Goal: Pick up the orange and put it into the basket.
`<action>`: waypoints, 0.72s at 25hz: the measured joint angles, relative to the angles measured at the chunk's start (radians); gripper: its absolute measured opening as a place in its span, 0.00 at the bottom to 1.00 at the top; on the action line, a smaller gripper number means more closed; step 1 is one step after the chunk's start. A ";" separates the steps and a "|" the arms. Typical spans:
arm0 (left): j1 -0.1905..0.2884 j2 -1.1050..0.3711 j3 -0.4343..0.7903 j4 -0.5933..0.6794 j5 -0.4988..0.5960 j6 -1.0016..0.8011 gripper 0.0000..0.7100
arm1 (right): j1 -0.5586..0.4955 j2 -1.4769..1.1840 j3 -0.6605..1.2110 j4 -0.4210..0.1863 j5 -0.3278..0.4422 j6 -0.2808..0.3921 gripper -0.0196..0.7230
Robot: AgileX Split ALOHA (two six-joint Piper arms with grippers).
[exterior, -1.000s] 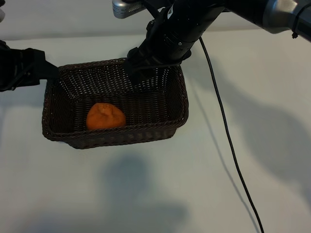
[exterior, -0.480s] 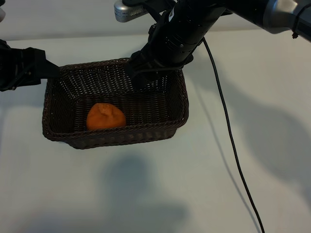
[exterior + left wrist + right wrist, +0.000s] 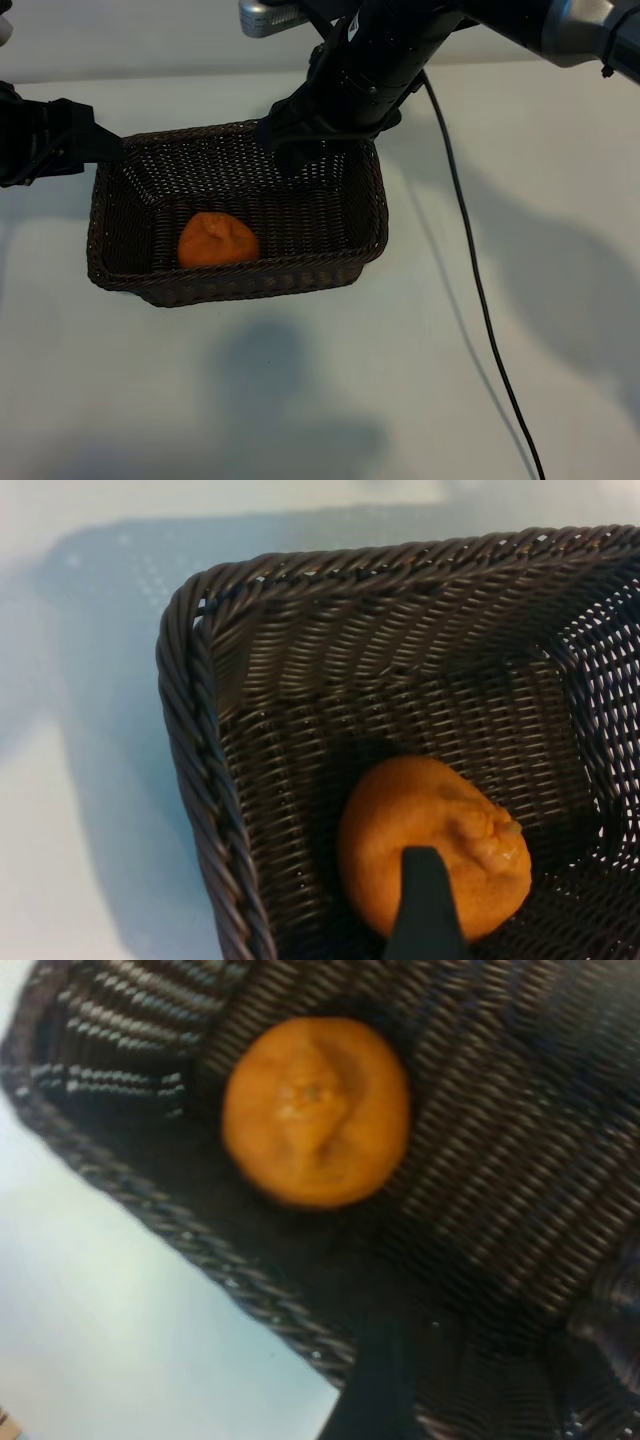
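The orange (image 3: 218,240) lies inside the basket (image 3: 370,215), on its floor in the near-left part, close to the near wall and nothing gripping it. It sits with its knobby bump up, and in the left wrist view the orange (image 3: 435,860) shows that bump toward one side, with woven floor around it and the basket's rounded corner (image 3: 195,630) beyond it. The basket stands on a white table (image 3: 400,380), left of centre, with its long sides running left to right. The right gripper (image 3: 290,155) hangs over the far-right part of the basket, just above the far rim, pointing steeply down; its fingers stand apart and hold nothing. From its wrist camera the orange (image 3: 315,1110) is seen from above, well clear of the one dark finger (image 3: 375,1390) at the picture's edge, and the basket rim (image 3: 200,1250) runs slantwise between the fruit and the table. The left gripper (image 3: 95,145) is at the far-left corner of the basket, just outside the rim, angled down toward the inside; its fingers are also apart and empty, one dark fingertip (image 3: 425,905) showing in front of the orange in its own view without a clear sign of touch. A black cable (image 3: 480,300) trails from the right arm across the table toward the near edge, right of the basket.
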 joint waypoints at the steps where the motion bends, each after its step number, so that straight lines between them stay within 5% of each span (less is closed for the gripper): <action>1: 0.000 0.000 0.000 -0.001 0.000 0.000 0.76 | 0.000 0.000 0.000 -0.014 0.000 0.020 0.83; 18: 0.000 0.000 0.000 -0.015 0.005 0.005 0.76 | 0.000 0.000 0.000 -0.050 0.004 0.056 0.83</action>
